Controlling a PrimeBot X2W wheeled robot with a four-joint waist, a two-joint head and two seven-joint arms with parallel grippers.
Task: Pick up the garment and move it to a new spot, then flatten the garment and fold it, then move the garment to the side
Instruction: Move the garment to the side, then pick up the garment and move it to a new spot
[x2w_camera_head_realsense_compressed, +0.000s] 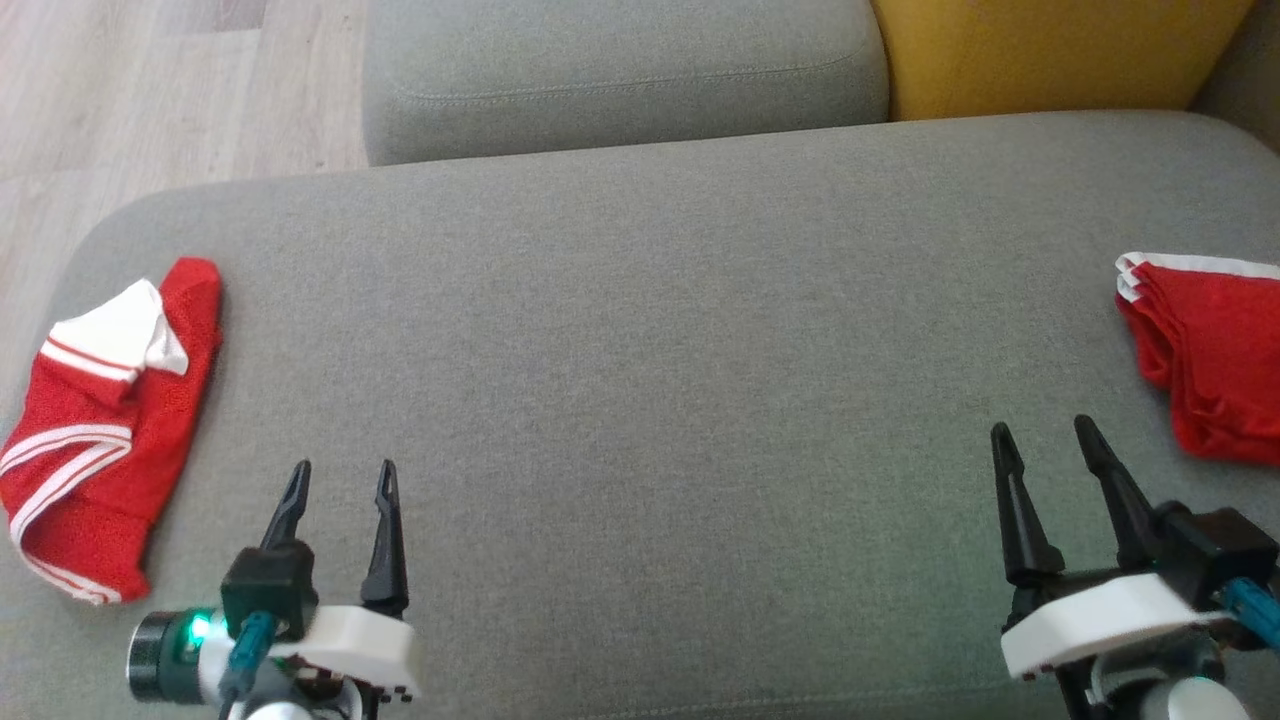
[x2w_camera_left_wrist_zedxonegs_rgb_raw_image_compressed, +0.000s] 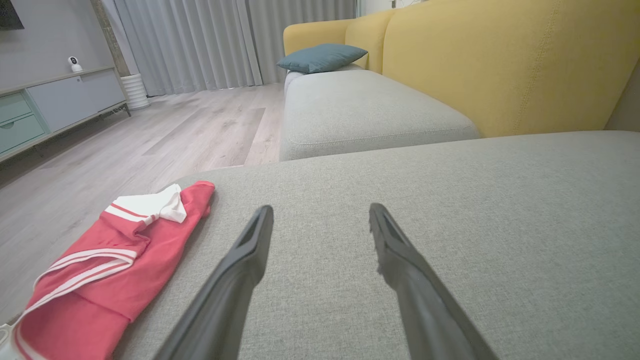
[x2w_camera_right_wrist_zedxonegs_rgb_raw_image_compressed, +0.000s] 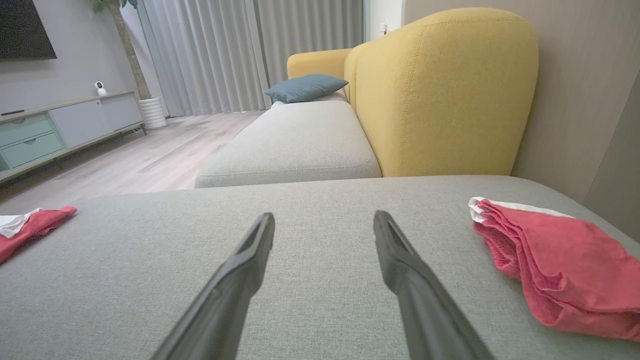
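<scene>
A red garment (x2w_camera_head_realsense_compressed: 100, 440) with white stripes and a white collar lies rumpled at the left end of the grey sofa seat (x2w_camera_head_realsense_compressed: 640, 330); it is also the red garment (x2w_camera_left_wrist_zedxonegs_rgb_raw_image_compressed: 110, 265) in the left wrist view. My left gripper (x2w_camera_head_realsense_compressed: 343, 468) stands open just right of it, apart from the cloth, fingers empty (x2w_camera_left_wrist_zedxonegs_rgb_raw_image_compressed: 321, 207). A second red garment (x2w_camera_head_realsense_compressed: 1215, 360) with a white edge lies folded in layers at the right end. My right gripper (x2w_camera_head_realsense_compressed: 1042, 426) is open and empty a little left of it (x2w_camera_right_wrist_zedxonegs_rgb_raw_image_compressed: 324, 215).
Behind the seat are another grey cushion (x2w_camera_head_realsense_compressed: 620, 80) and a yellow backrest (x2w_camera_head_realsense_compressed: 1050, 55). Wooden floor (x2w_camera_head_realsense_compressed: 150, 90) lies past the left edge. A teal pillow (x2w_camera_left_wrist_zedxonegs_rgb_raw_image_compressed: 320, 57), a low cabinet (x2w_camera_left_wrist_zedxonegs_rgb_raw_image_compressed: 55, 105) and curtains stand farther off.
</scene>
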